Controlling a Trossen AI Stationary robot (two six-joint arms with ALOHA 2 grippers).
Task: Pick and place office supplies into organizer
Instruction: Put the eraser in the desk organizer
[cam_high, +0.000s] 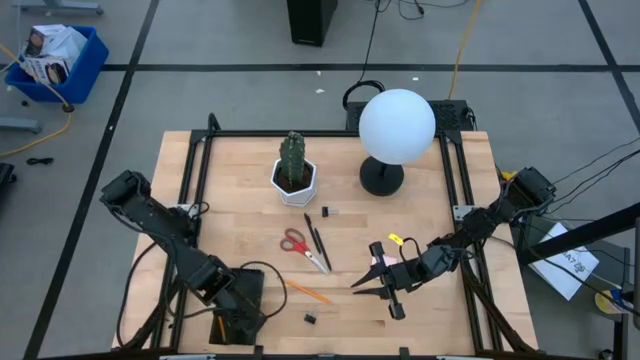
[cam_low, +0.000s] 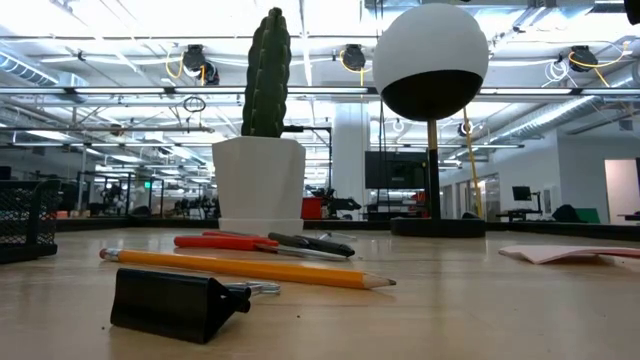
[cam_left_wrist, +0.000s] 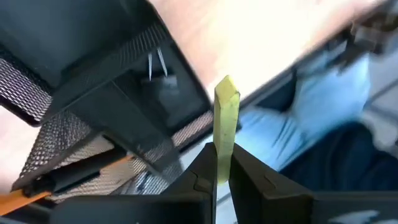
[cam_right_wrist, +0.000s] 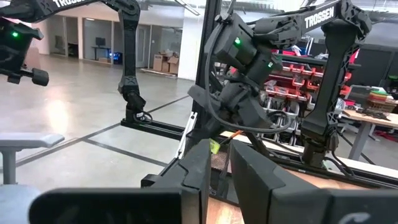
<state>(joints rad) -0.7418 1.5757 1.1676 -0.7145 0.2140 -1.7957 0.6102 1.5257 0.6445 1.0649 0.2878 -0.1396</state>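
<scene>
My left gripper (cam_left_wrist: 222, 177) hangs over the black mesh organizer (cam_left_wrist: 93, 93) at the table's near left (cam_high: 240, 295), shut on a flat yellow-green item (cam_left_wrist: 226, 118). An orange pencil (cam_left_wrist: 22, 199) and a dark pen lie in the organizer. My right gripper (cam_high: 378, 292), open and holding nothing, hovers right of centre, beside the pink sticky-note pad (cam_high: 381, 262). On the wood lie the red-handled scissors (cam_high: 294, 242), two dark pens (cam_high: 318, 240), another orange pencil (cam_high: 310, 293) and a black clip (cam_high: 310, 318), which is large in the low view (cam_low: 175, 300). My left gripper pinches the yellow-green item between its two fingers at the item's lower end (cam_left_wrist: 224, 163). The rest stands out past the fingertips (cam_left_wrist: 205, 171), edge-on to the camera. It is lifted clear, above the organizer's rim.
A cactus in a white pot (cam_high: 294, 175) stands at the far centre, with a white globe lamp on a black base (cam_high: 395, 130) to its right. A second small clip (cam_high: 327, 212) lies on the wood, and a small yellow tag is on my right arm's cable. Black frame rails run along the table's sides.
</scene>
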